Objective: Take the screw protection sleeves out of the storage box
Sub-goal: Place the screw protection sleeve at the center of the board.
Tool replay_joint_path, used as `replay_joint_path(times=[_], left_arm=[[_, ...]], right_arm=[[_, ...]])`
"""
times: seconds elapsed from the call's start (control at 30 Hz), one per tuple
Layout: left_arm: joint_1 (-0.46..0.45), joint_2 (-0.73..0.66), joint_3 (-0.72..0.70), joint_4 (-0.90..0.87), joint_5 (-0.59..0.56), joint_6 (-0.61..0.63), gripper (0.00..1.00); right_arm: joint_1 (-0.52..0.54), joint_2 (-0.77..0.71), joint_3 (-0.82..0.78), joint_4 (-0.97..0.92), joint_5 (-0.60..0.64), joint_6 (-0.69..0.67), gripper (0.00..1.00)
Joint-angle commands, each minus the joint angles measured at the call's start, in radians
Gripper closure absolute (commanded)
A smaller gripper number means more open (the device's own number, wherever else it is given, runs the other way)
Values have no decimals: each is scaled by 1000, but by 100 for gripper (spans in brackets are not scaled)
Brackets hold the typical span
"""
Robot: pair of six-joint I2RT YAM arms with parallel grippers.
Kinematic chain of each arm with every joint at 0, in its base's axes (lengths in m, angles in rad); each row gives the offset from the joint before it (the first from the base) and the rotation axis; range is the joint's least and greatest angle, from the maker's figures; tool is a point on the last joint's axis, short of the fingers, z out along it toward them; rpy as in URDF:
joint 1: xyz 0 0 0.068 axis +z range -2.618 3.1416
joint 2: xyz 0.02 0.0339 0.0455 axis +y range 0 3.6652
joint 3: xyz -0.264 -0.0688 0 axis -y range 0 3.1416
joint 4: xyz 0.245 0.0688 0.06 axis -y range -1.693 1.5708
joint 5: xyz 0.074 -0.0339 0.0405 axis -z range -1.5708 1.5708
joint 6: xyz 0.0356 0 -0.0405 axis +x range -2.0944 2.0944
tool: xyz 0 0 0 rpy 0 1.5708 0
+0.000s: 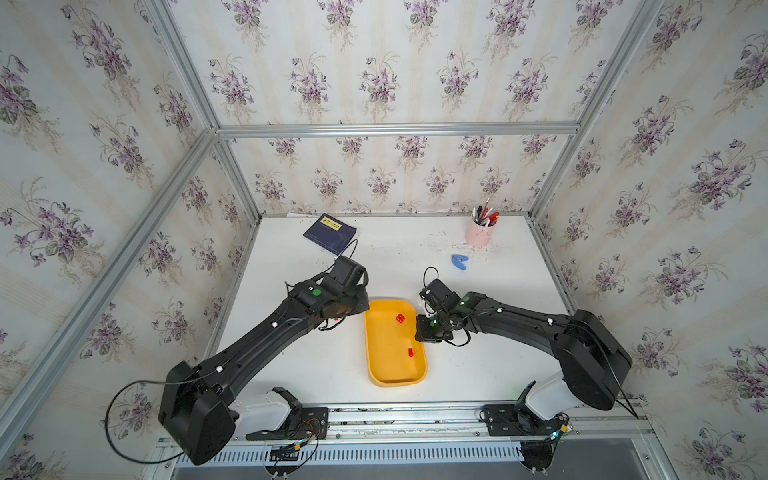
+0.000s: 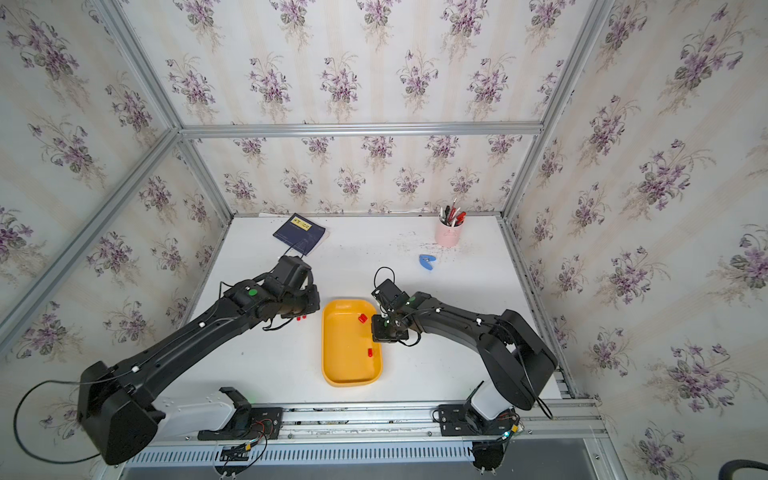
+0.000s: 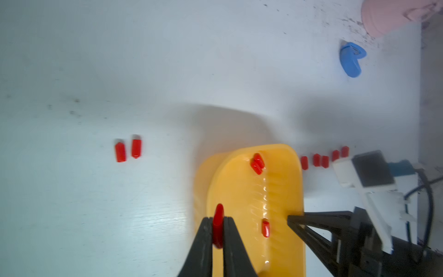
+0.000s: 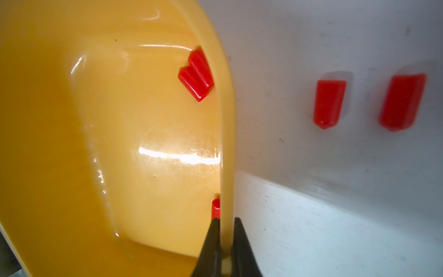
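Left claw [image 3: 218, 219] pinches one tiny red plastic sleeve [image 3: 218, 211] beside the shallow yellow-orange plastic tray [image 3: 239, 191]; right claw [image 4: 226, 220] clamps its rim; three more sleeves [image 3: 257, 164] lie inside.

The storage box [image 1: 384, 349] is glossy yellow-orange; the screw protection sleeves [image 1: 400, 318] are bright red. The bench [image 1: 415, 257] is white with dark speckles. The pen cup [image 1: 480, 237] is pink, the clip [image 1: 460, 262] blue, the book [image 1: 328, 237] navy with a yellow label. The wallpaper [image 1: 374, 83] shows cream stripes and purple flower sprigs.
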Motion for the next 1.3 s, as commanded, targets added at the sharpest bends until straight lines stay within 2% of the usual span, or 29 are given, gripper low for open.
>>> replay_joint_path(times=[0.0, 0.4, 0.63, 1.27], left_arm=[[43, -2, -26, -11, 7, 118, 86], [58, 281, -46, 175, -35, 234, 87], [59, 406, -10, 192, -77, 281, 87], [59, 482, -25, 204, -109, 289, 87]], right_arm=[[1, 6, 5, -40, 15, 1, 100], [1, 7, 14, -52, 16, -3, 100], [1, 7, 10, -54, 13, -6, 100], [1, 22, 20, -57, 12, -15, 100]])
